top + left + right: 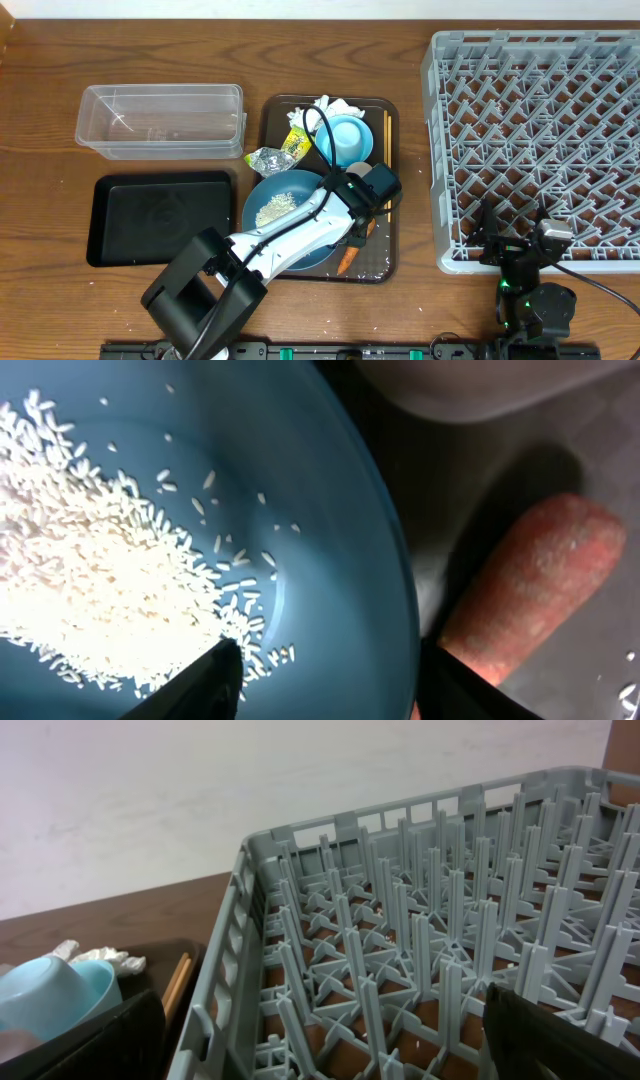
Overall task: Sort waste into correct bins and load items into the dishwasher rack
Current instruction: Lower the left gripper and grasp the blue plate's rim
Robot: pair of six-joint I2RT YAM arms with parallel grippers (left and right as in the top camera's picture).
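Observation:
The wide dark blue bowl sits on the brown serving tray with a heap of rice inside. My left gripper is open and straddles the bowl's right rim. In the left wrist view, one finger is inside the bowl beside the rice. The other finger is outside, next to the orange carrot. The light blue cup, tissue, foil, yellow-green wrapper and chopsticks lie on the same tray. My right gripper hangs open over the rack's near edge.
The clear tub stands at the back left, with the black tray in front of it. The carrot lies at the serving tray's front, close to the bowl. The right wrist view shows the rack's pegs and the cup.

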